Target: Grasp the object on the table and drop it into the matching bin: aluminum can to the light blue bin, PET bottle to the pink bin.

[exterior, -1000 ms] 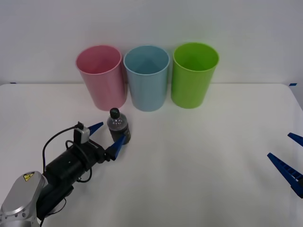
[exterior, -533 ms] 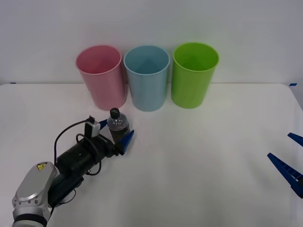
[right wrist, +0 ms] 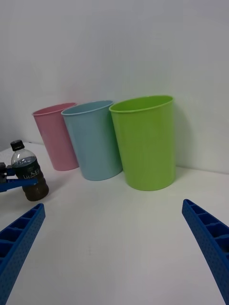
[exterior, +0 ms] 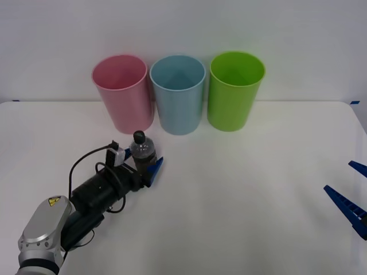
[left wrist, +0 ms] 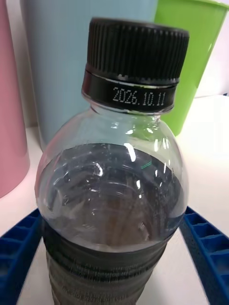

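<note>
The PET bottle, clear with a black cap and a dark brown body, stands upright on the white table in front of the pink bin and the light blue bin. My left gripper is open, with one blue finger on each side of the bottle's lower body. In the left wrist view the bottle sits close between the fingers, and I cannot tell whether they touch it. My right gripper waits open at the table's right edge. From there the bottle shows far off.
A lime green bin stands right of the light blue bin, all three in a row along the back wall. The right wrist view shows the pink bin, the light blue bin and the green bin. Bare tabletop lies between the two arms.
My left arm has slid forward and right, bringing its open fingers from just short of the bottle to either side of it. The bottle and the right arm have stayed put.
</note>
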`<state>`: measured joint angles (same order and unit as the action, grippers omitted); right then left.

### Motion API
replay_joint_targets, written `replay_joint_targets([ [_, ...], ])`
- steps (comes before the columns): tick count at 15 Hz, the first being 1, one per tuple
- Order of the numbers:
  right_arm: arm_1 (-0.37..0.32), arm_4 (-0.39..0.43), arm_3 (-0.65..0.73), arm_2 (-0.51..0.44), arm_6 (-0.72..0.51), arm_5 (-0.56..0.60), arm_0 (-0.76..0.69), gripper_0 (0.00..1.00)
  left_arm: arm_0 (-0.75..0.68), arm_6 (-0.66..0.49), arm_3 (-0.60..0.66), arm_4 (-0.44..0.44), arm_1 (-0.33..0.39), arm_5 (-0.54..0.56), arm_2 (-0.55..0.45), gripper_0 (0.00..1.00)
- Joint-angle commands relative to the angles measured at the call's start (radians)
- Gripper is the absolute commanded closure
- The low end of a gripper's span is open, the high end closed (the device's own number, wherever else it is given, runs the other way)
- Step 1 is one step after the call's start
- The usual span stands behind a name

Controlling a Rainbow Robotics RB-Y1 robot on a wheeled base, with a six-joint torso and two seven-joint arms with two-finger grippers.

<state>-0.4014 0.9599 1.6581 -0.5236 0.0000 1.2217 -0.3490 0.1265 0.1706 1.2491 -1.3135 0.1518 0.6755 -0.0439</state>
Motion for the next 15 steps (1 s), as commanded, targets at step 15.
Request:
replay_joint_targets([
  [15,0.0,0.0,0.0,0.0,0.0,0.0,0.0,0.0,-0.255,-0.1,0.386,0.163,0.126,0.041,-0.024,1.0],
])
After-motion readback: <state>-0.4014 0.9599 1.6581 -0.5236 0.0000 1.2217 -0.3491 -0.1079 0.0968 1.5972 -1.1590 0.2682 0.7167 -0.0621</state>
